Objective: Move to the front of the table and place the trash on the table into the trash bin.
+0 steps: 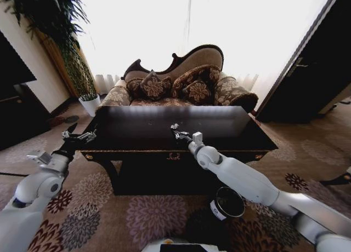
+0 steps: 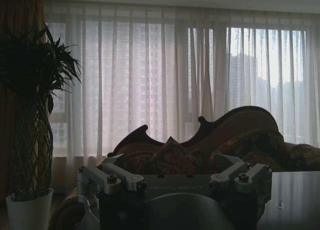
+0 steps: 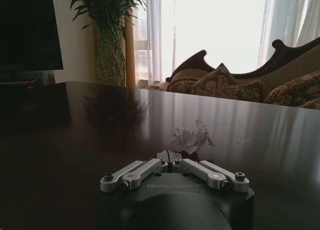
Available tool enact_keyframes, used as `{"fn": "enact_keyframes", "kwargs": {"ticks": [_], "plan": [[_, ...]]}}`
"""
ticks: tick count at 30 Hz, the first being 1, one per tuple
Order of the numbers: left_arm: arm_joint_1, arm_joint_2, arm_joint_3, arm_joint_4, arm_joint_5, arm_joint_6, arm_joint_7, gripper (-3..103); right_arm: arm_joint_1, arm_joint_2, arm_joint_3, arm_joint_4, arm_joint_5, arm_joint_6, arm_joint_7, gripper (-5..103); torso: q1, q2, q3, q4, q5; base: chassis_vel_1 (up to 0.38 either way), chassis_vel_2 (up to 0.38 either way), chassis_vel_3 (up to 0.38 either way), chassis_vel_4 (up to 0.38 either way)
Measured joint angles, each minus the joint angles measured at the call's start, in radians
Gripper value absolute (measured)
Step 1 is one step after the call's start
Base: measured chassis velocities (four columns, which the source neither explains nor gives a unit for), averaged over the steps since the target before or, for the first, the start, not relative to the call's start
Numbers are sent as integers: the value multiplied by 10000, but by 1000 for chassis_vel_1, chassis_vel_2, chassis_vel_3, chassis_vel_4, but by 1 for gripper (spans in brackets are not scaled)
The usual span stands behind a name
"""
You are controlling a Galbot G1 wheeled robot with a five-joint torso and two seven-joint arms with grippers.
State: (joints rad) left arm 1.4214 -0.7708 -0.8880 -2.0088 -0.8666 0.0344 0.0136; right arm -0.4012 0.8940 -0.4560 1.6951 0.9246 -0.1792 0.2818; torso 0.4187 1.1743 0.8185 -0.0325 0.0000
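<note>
The table (image 1: pixel 137 132) with its glossy dark top stands right before me. My right gripper (image 1: pixel 175 130) reaches over its middle, shut and empty, with a crumpled white tissue (image 3: pixel 192 138) that lies just beyond its fingertips (image 3: pixel 170 156) on the tabletop (image 3: pixel 75 120). A few small white scraps (image 3: pixel 244 140) lie on the top a little beyond it. The black trash bin (image 1: pixel 227 202) with a white label stands on the carpet under my right forearm, in front of the table. At the table's left end my left gripper (image 1: pixel 79 135) hovers open, holding nothing.
A carved sofa (image 1: pixel 181 82) with patterned cushions stands behind the table, in front of curtained windows. A tall plant in a white pot (image 1: pixel 90 104) is at the far left, beside a dark cabinet (image 1: pixel 16 98). A dark door (image 1: pixel 307 76) is on the right. Patterned carpet surrounds the table.
</note>
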Motion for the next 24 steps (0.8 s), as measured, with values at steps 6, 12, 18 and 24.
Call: {"fn": "enact_keyframes", "kwargs": {"ticks": [6,12,18,24], "plan": [[0,0,0,-1,0,0,0,100,-48,-67,33,92,-120,35,-67,14,0,0,0,-1,1,0,0,0,0],[0,0,0,0,0,0,0,100,105,-62,53,-68,-161,39,-82,30,0,-1,0,0,0,0,0,0,0],[0,0,0,0,0,0,0,100,121,-146,182,-206,-199,50,-154,51,0,-1,0,0,0,0,0,0,0],[0,0,0,0,0,0,0,100,-35,-303,331,-337,-304,104,-269,73,1,0,0,-1,1,0,0,0,0]]}}
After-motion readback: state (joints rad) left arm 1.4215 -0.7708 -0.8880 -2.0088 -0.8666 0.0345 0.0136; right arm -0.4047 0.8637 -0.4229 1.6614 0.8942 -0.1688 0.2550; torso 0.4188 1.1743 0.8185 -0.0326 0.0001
